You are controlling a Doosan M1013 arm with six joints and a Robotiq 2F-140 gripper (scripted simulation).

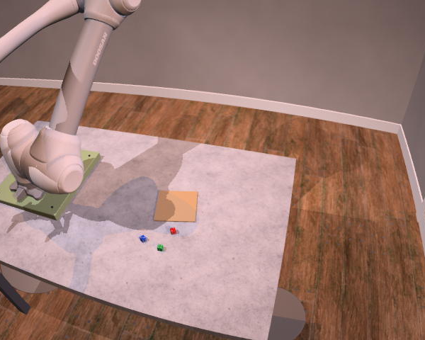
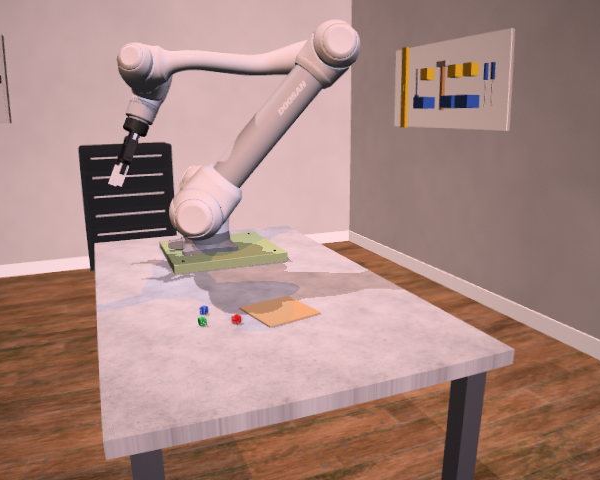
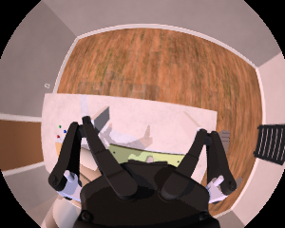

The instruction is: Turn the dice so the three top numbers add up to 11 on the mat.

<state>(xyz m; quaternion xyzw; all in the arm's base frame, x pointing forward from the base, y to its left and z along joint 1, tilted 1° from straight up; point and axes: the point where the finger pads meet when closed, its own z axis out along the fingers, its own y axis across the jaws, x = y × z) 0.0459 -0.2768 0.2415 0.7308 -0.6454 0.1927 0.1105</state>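
Note:
A red die [image 1: 173, 231] [image 2: 236, 319] [image 3: 58, 137] lies on the table just off the mat's edge. A blue die [image 1: 142, 238] [image 2: 203, 310] [image 3: 65, 131] and a green die [image 1: 160, 247] [image 2: 202, 321] [image 3: 60, 126] lie near it on the table, apart from each other. Their top numbers are too small to read. The square orange mat [image 1: 185, 212] [image 2: 296, 313] lies flat, with no die on it. My gripper [image 2: 118, 176] [image 3: 145, 115] is open and empty, high up and far to the side of the dice and mat. It is outside the top view.
The arm's base stands on a green plate [image 1: 55, 212] [image 2: 222, 265] at one end of the grey table [image 1: 234, 267] [image 2: 310, 366]. The arm's lower joints rise over that plate. A black slatted cabinet [image 2: 132, 206] [image 3: 274, 143] stands beyond the table.

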